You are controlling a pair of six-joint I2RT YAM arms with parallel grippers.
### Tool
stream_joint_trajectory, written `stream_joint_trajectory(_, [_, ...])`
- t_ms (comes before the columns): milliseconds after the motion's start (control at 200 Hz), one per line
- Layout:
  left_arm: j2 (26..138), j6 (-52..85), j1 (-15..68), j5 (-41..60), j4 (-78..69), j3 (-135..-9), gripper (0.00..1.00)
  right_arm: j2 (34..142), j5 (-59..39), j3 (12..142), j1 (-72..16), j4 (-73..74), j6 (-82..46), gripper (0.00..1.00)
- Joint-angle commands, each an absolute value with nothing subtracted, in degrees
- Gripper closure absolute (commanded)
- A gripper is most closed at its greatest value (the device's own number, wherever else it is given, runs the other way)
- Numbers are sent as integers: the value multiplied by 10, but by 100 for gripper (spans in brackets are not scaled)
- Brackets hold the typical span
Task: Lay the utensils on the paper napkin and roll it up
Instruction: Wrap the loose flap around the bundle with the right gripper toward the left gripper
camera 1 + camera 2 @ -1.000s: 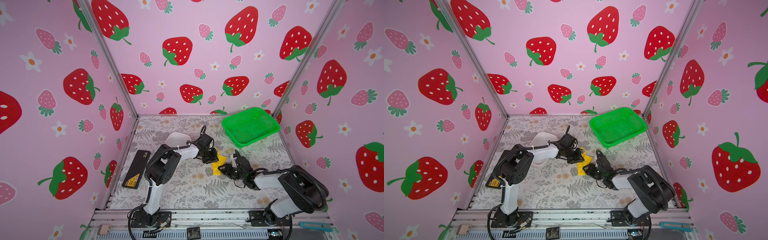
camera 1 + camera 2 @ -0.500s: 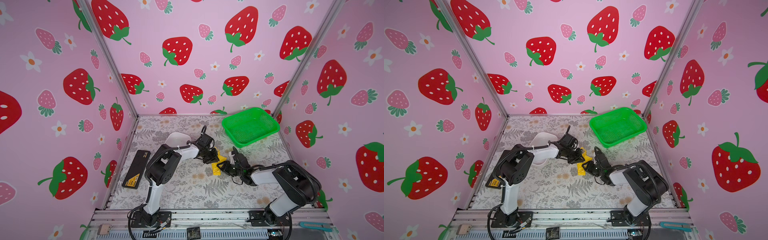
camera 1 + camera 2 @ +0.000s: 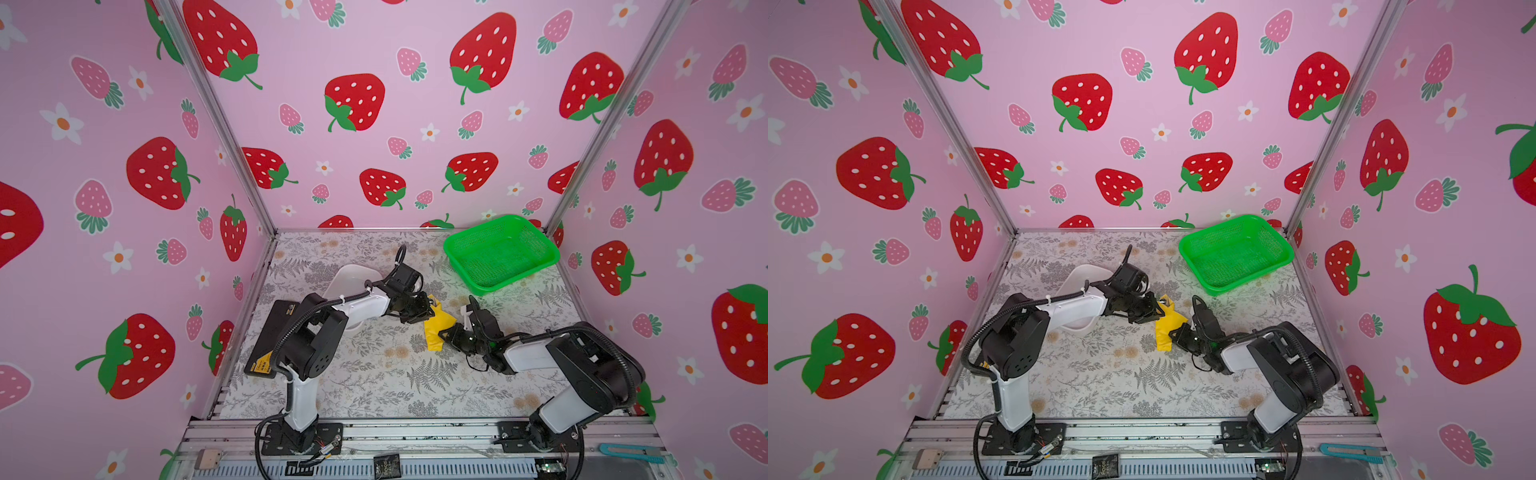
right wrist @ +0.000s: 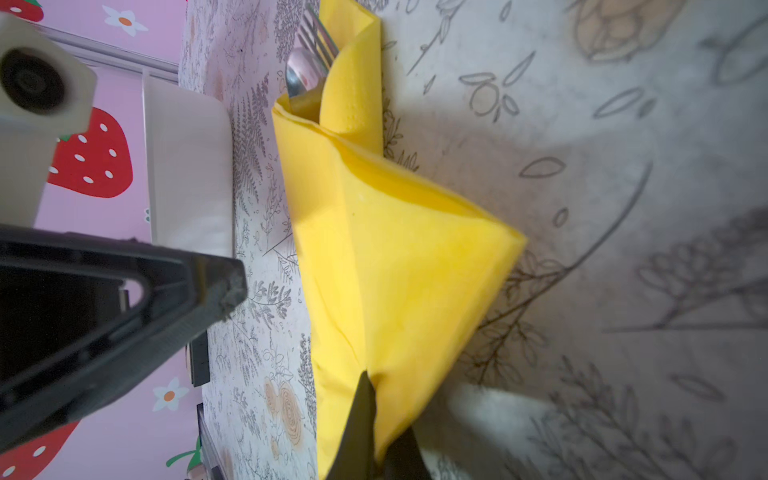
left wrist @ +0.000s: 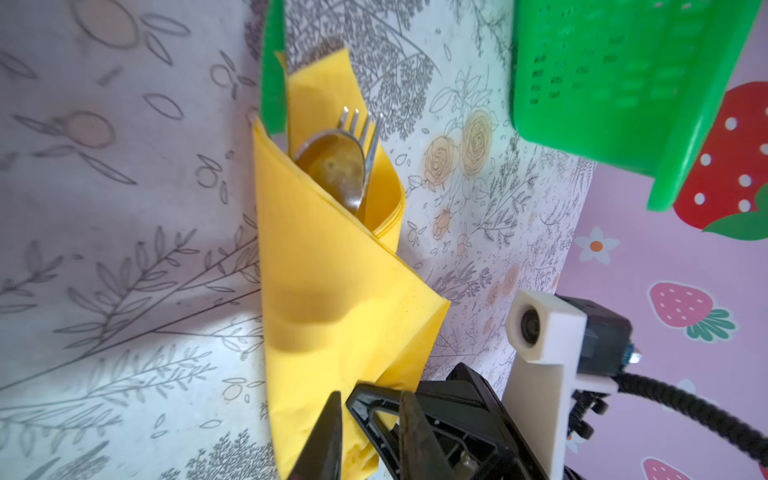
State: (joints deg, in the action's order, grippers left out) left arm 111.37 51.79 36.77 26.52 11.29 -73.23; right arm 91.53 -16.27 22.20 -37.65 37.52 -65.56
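1. Yellow paper, thin and soft: the napkin [image 5: 332, 291] lies mid-desk [image 3: 374, 374] between my two hands, already folded into a loose cone around the cutlery.
2. The shiny heads of the fork and spoon [image 5: 347, 162] show, with a long green-looking piece beside them, poking out of the cone's open end. The handles are hidden inside, and I cannot make out what the third piece is.
3. My right hand [image 4: 382, 411] is pressed together, pinching the narrow end of the napkin. As far as I can see it holds paper only.
4. My left hand [image 3: 426, 311] sits at the open end, by the cutlery heads. In the right wrist view one finger [image 4: 224, 286] stands just clear of the paper, and the hand is partly open.
5. My read on handling: the paper is light and will crease or tear if dragged. The steel is stiff, heavier and slick, so it could slide out of the open end if the bundle tilts.
6. The better hold would be through the paper onto the handles rather than on a loose flap, keeping the roll low against the desk.
7. The green basket [image 3: 462, 270] sits well apart at the back right, the white tray [image 3: 353, 274] lies behind my left arm, and a flat black box [image 3: 274, 328] lies at the left edge. None of them blocks the roll; the only crowding I see is my own two hands.
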Motion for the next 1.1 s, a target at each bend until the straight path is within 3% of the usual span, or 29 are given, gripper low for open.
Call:
stream_joint_trajectory(0, [1121,508,363,263,122,-718,74,909,-158,204,-374,356,-663,97])
stream_joint_trajectory(610, [1177,509,379,277,137,-747,74,908,-169,206,-365,352,-660,93])
stream_joint_trajectory(935, [1180,507,380,275,142,-751,75,914,-153,228,-360,352,-651,63])
stream_joint_trajectory(1095, [1181,507,381,275,145,-754,75,939,-167,246,-360,364,-646,58])
